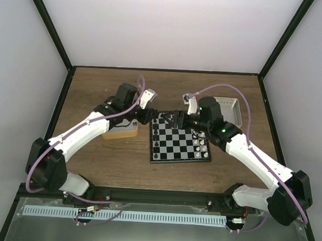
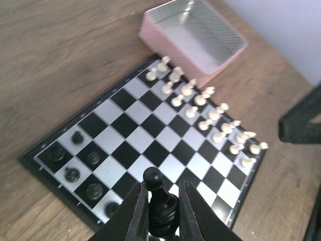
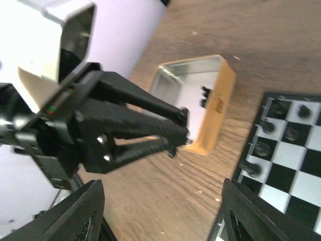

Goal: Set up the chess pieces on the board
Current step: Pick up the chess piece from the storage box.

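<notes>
The board (image 1: 178,144) lies mid-table. Black chess pieces (image 1: 157,137) stand along its left side and white ones (image 1: 202,144) along its right. My left gripper (image 1: 152,115) is over the board's far left corner. In the left wrist view it (image 2: 163,187) is shut on a black pawn (image 2: 153,176), held above the board (image 2: 131,116), with black pieces (image 2: 93,159) to the left below. My right gripper (image 1: 175,119) hovers over the far edge. In the right wrist view it (image 3: 165,216) is wide open and empty, facing the left gripper (image 3: 145,131).
An orange tin (image 3: 216,105) (image 1: 122,131) with a few black pieces (image 3: 204,96) inside sits left of the board, under my left arm. A pink tin (image 2: 195,37) stands past the white side, at the back right (image 1: 229,109).
</notes>
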### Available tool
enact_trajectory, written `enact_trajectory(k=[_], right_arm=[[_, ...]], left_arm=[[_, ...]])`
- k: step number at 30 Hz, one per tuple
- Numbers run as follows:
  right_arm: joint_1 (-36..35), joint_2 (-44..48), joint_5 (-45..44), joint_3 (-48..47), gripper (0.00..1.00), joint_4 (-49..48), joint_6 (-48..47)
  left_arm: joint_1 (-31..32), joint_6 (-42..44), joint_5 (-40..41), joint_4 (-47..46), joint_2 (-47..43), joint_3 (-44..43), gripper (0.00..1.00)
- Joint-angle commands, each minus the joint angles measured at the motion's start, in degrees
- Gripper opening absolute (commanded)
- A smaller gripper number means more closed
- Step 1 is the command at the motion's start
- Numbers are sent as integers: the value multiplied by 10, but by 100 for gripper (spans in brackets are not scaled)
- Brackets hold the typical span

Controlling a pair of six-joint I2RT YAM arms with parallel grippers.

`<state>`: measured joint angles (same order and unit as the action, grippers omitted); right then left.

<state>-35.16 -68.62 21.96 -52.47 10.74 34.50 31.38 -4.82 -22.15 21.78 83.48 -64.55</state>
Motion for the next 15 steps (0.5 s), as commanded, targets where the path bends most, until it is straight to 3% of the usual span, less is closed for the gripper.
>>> enact_trajectory(k=[1,5,10,15], right_arm=[[8,19,91,-45,66,-13,-34],[8,8,90,-68,65,18,-30],[8,-9,137,-97,51,31,-48],[8,-12,151,-99,44,42,-48]], left_arm=[[4,92,-126,-67,-42,24,13],[31,202,-135,-69,-84,40,14],[42,302,-128,-80,-125,63,12],[44,346,-125,-89,-143,78,11]])
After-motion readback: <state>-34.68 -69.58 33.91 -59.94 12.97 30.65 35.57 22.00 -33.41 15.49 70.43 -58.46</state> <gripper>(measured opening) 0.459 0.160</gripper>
